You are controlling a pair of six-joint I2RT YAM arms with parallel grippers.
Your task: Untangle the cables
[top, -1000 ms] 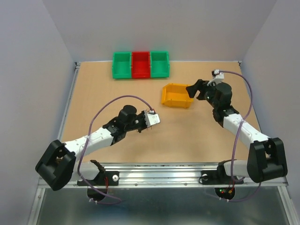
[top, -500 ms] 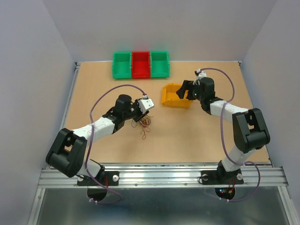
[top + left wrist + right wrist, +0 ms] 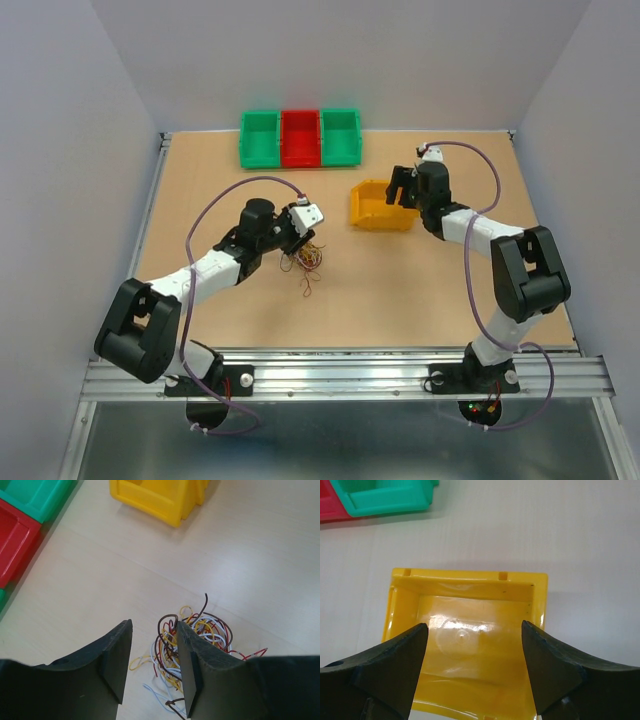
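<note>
Cable separation on the surface [image 3: 420,300]

Over the empty yellow bin [image 3: 366,210] the right claw [image 3: 474,630] hangs apart, holding nothing. The left claw [image 3: 152,630] stands apart just above the cables [image 3: 212,630], tangled mid-surface. Pinch one outer strand only and lift slowly.

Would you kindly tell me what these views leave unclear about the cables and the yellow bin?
- Left wrist: a finger of the left gripper hides part of the cables.
- Top external: single wires too small to follow.
- Right wrist: yellow bin near end cut off behind right gripper and bottom edge.
</note>
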